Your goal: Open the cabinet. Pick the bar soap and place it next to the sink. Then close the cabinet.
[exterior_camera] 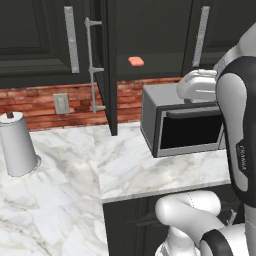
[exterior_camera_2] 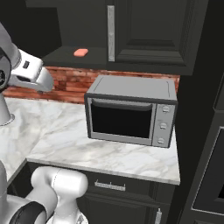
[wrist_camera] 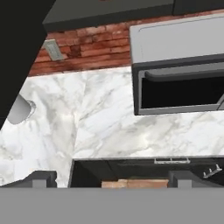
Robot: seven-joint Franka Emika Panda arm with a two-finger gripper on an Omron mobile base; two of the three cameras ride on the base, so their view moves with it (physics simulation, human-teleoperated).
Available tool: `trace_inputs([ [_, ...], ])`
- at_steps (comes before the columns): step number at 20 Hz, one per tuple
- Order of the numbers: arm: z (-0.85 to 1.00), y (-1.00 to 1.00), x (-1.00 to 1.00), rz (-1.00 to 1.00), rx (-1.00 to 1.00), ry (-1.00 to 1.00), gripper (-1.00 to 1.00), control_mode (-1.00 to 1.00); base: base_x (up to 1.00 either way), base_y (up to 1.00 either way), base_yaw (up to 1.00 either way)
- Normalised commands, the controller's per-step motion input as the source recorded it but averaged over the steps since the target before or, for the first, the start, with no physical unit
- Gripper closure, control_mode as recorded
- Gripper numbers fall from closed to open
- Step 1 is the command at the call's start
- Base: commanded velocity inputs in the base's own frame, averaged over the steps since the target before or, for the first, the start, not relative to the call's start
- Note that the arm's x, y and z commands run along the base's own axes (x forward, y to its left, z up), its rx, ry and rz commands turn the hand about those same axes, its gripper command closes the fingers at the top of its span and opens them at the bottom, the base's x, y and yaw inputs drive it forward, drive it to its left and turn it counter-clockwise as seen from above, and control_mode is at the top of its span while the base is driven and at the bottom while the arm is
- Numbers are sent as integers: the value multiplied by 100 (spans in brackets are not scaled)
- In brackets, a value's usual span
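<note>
Salmon-pink bar soap (exterior_camera: 135, 61) in black cabinet (exterior_camera: 107, 65); white grey-veined marble tabletop (exterior_camera: 125, 165); red brick wall (exterior_camera: 40, 102); grey toaster oven.

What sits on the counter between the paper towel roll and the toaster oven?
Nothing: in the left base view, bare marble counter stretches from the paper towel roll to the toaster oven.

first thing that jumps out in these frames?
The salmon-pink bar soap, lying alone on the shelf of the opened black cabinet, whose door swings out over the counter. Below it, a grey toaster oven sits on the white marble counter against the red brick backsplash.
</note>
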Motion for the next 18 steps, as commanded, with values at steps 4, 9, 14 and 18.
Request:
trace_inputs([
  [4, 0, 0, 0, 0, -1, -24, -100, -100, 0, 0, 0],
  [9, 8, 0, 0, 0, -5, -25, -100, -100, 0, 0, 0],
  [14, 43, 0, 1, 0, -2, -8, -100, -100, 0, 0, 0],
  [18, 50, 6, 3, 0, 0, 0, -100, -100, 0, 0, 0],
])
